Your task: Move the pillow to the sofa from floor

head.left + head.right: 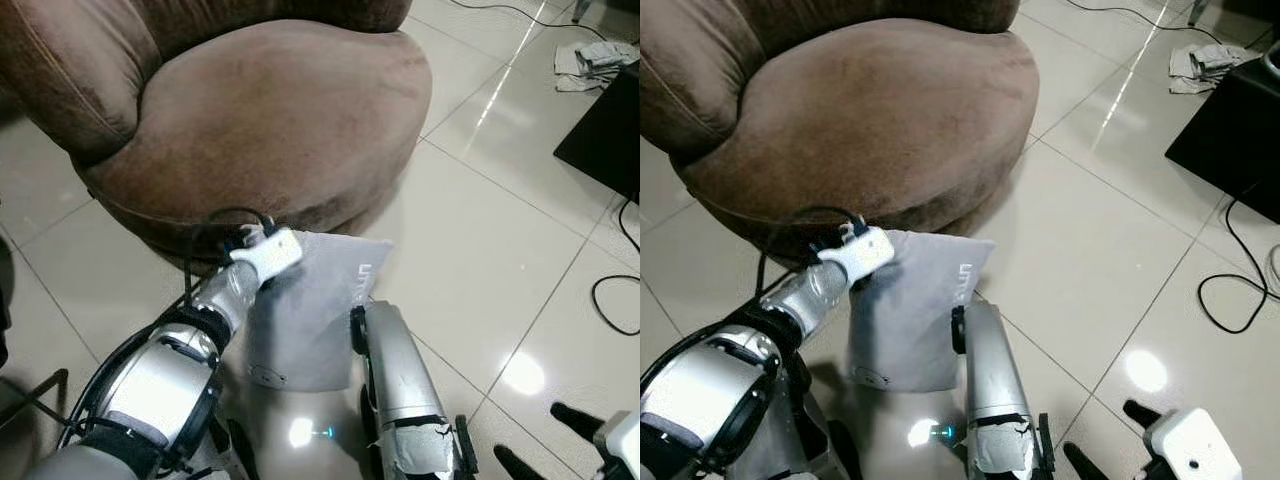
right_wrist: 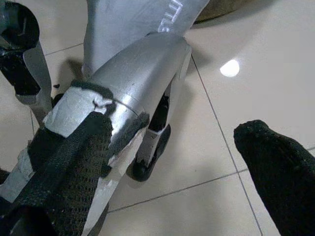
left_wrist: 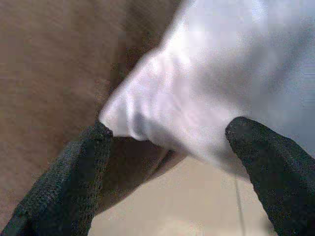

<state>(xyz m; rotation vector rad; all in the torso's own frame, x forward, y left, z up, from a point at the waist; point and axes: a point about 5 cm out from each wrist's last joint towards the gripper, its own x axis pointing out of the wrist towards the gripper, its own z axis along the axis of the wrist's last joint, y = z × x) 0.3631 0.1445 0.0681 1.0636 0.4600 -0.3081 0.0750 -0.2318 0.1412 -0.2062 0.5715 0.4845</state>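
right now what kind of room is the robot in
Most likely a home living room: a brown sofa stands on a glossy tiled floor, a grey pillow leans against its base, and cables trail across the tiles.

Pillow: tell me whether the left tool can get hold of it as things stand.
Probably yes. The left tool is open at the upper corner of the pillow, one finger on each side, nothing between them.

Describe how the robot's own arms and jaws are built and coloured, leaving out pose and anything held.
Both arms are silver metal tubes with black joint rings. The left arm carries looping black cables and ends in a white wrist block. Each gripper has two long black textured fingers, seen in the wrist views.
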